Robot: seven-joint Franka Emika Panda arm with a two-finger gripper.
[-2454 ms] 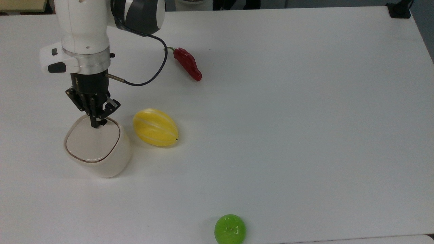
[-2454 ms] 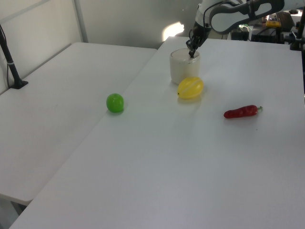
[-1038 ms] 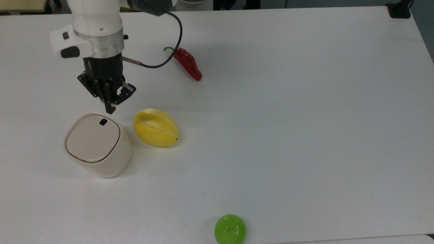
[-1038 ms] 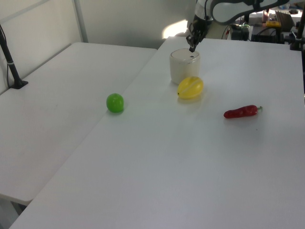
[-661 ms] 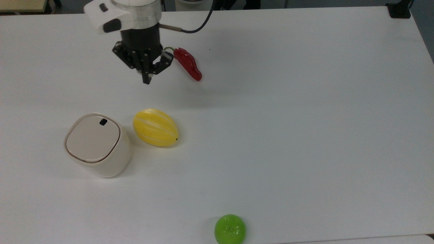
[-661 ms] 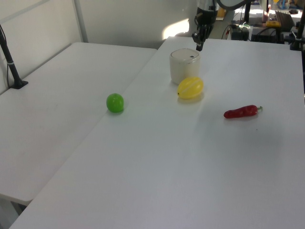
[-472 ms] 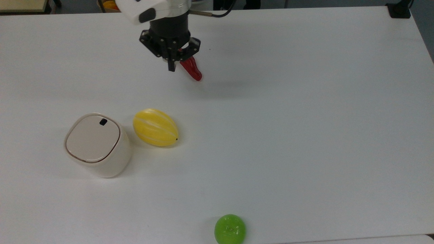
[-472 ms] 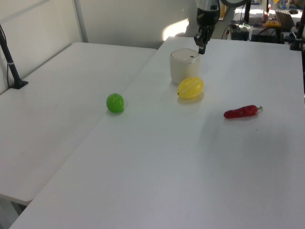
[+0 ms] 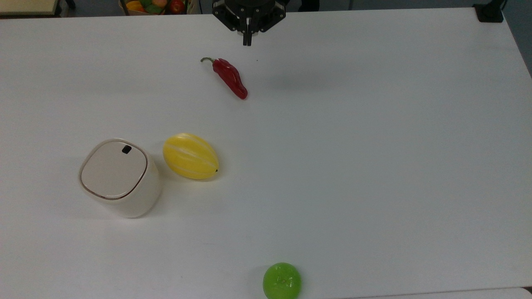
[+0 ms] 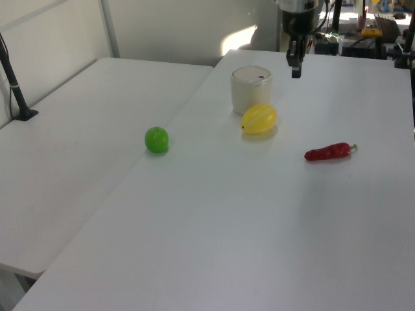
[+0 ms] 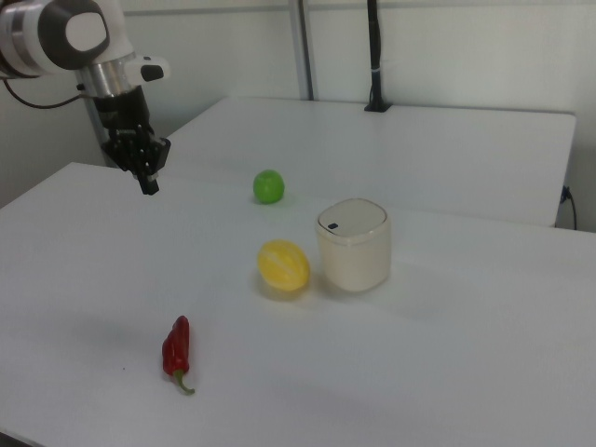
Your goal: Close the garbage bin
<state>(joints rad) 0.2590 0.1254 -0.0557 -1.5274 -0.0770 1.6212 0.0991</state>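
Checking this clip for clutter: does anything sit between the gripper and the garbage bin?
Nothing visible does. In the top view the gripper hangs at the table's top edge. The red chili pepper and yellow melon lie beside the line to the garbage bin, whose lid is flat.

One garbage bin (image 9: 119, 179) (lid shut flat), one yellow melon (image 9: 190, 156), one red chili pepper (image 9: 230, 77), one green ball (image 9: 282, 280), one gripper (image 9: 247, 40).
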